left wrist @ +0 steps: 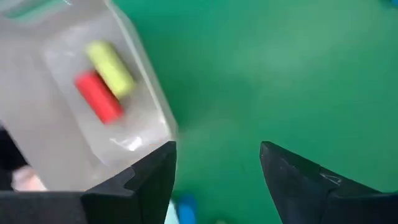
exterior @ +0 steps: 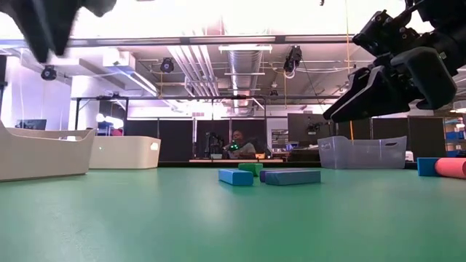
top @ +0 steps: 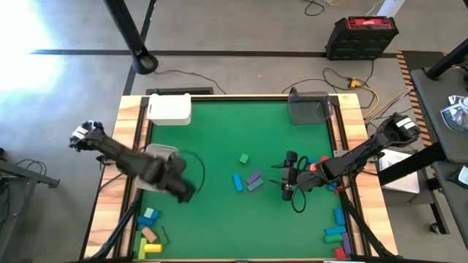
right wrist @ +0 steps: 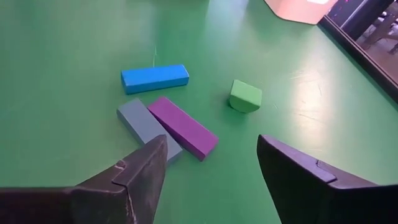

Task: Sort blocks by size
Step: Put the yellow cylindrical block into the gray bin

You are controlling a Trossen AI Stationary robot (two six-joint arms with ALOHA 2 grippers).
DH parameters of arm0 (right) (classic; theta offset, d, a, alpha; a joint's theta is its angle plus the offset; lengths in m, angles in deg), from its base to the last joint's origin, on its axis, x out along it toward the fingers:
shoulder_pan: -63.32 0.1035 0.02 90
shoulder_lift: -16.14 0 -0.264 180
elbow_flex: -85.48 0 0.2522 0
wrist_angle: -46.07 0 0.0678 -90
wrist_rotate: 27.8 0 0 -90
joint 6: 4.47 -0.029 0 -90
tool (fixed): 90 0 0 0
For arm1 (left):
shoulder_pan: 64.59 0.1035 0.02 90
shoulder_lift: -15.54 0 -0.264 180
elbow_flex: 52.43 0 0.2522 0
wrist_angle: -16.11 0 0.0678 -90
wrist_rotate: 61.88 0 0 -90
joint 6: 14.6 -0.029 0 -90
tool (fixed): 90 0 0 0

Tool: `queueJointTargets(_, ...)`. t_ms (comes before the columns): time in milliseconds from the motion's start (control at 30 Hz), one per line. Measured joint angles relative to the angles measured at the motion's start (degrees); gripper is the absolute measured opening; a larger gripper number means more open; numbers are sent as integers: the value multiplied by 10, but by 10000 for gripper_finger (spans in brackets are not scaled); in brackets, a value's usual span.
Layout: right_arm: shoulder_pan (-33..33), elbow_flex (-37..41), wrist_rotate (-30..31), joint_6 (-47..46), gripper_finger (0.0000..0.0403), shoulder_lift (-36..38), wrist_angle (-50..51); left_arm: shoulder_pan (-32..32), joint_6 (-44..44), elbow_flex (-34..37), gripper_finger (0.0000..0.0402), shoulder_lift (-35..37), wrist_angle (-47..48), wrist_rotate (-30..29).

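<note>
High view: no legible writing. Right claw [top: 287, 175] released, empty, at 3 o'clock of blue bar [top: 238, 182]. Left claw [top: 183, 191] released at 9 o'clock; its tips hard to make out.

Lab: exposed ceiling ducts [exterior: 244, 62], floor cables [top: 344, 77], toolbox [top: 360, 36].

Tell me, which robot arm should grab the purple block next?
Probably the right. Its open pincer faces the purple block in the mat's middle. The left pincer, also open, sits over by the clear tray, farther from it.
</note>
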Motion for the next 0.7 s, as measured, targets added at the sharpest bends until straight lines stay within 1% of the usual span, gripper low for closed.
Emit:
queueJointTargets(167,3,0,-5,-5,234,0,0,-116,49,-6,217,-49,-15,29)
queueJointTargets(300,6,0,-5,-5,234,0,-5,-176,53,18,217,-89,-66,62)
queueJointTargets(400,7,0,-5,-13,239,0,-7,-192,58,33,217,-119,-103,89)
queueJointTargets(533,7,-1,-6,-26,248,0,-7,-195,56,47,208,-147,-177,160)
queueJointTargets(633,10,-1,-7,-27,252,0,-7,-196,56,40,196,-167,-206,208)
queueJointTargets(700,15,-1,-7,-27,254,0,-7,-203,59,21,186,-180,-207,217)
